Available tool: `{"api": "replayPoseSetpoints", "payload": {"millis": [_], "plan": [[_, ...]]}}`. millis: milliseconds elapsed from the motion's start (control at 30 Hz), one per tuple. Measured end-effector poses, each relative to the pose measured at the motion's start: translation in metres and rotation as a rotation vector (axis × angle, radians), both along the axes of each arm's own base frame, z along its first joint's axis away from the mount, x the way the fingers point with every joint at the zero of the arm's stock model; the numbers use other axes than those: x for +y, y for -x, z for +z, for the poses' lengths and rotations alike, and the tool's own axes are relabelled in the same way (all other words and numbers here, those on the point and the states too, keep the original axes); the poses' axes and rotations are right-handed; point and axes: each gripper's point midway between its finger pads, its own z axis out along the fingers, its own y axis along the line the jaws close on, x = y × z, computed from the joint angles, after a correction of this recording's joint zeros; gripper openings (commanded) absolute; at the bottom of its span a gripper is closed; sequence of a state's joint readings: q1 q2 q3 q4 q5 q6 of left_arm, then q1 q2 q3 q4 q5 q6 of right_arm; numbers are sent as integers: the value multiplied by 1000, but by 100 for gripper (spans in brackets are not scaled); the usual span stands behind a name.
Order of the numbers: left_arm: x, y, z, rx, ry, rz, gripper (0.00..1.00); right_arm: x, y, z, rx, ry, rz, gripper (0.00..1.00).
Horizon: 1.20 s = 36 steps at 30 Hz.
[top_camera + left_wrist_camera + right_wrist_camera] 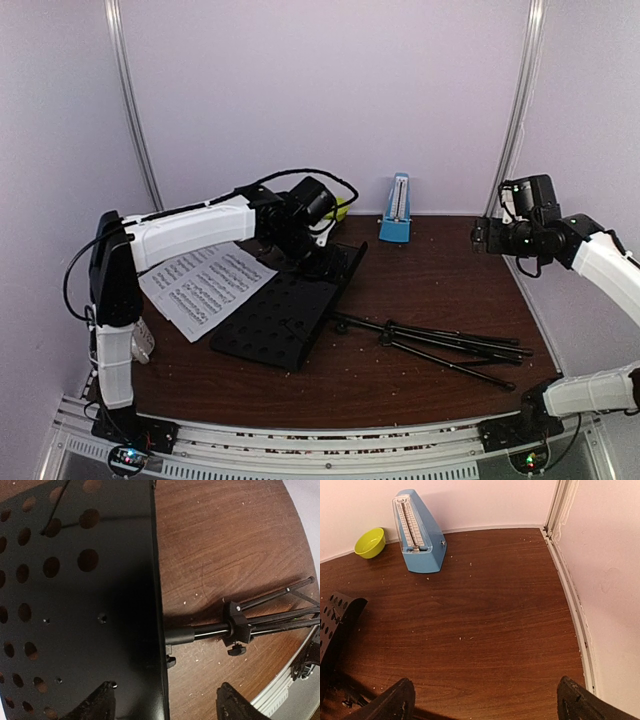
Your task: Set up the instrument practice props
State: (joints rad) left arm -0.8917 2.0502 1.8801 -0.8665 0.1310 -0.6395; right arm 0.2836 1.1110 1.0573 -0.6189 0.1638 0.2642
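**9 o'clock.** The sheet-music pages (205, 283) lie flat and overlapped on the counter (390, 392). Their right edge is against the music stand desk (290, 312); whether it tucks under, you cannot tell. The left arm (190, 228) stretches over the pages to the desk's far end.

**Left wrist view.** The left jaws are wide, holding nothing. One fingertip (97, 702) hangs over the perforated desk and the other over bare wood. The desk's long rim runs between them.

**Step in hand (judgement).** You are taking hold of the stand to raise it.
- Seat the rim deep between the jaws before you close; thin sheet will likely slip from a shallow pinch.
- Grip near where the shaft (200, 632) meets the desk, since a hold far from it probably lets the desk twist.
- Lift slowly and watch that the pages do not drag along.

**Centre to 4 o'clock.** The stand lies on its side, its tripod legs (450, 348) folded together and pointing toward 4 o'clock. They need spreading before it can stand, likely work for your other arm.

**12 o'clock.** The metronome (397, 208) is upright at the back wall, with a lime-green bowl (370, 542) to its left. Both are well apart from the legs.

**3 o'clock.** The right arm (560, 240) hangs above bare counter. The right jaws are wide and empty.
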Motion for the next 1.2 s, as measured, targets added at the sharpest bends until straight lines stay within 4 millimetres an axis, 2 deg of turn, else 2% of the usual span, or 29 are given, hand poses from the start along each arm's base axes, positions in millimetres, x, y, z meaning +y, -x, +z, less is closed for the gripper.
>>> {"api": "replayPoseSetpoints", "payload": {"millis": [100, 300, 500, 667, 733, 833, 1200], "plan": [[-8, 2, -19, 39, -28, 12, 63, 5, 0, -7, 28, 0, 33, 100], [-15, 12, -36, 85, -56, 34, 51, 14, 3, -13, 61, -11, 89, 100], [-24, 22, -42, 102, -63, 30, 30, 22, 2, -25, 116, -18, 132, 100], [-20, 19, -51, 103, -92, 50, 11, 29, 2, -31, 145, -37, 162, 100], [-18, 17, -54, 102, -106, 56, 1, 31, 3, -32, 149, -42, 169, 100], [-15, 15, -55, 98, -119, 60, 0, 32, 4, -32, 153, -46, 173, 100], [-24, 13, -46, 85, -130, 36, 0, 30, 5, -33, 162, -60, 174, 100]]}}
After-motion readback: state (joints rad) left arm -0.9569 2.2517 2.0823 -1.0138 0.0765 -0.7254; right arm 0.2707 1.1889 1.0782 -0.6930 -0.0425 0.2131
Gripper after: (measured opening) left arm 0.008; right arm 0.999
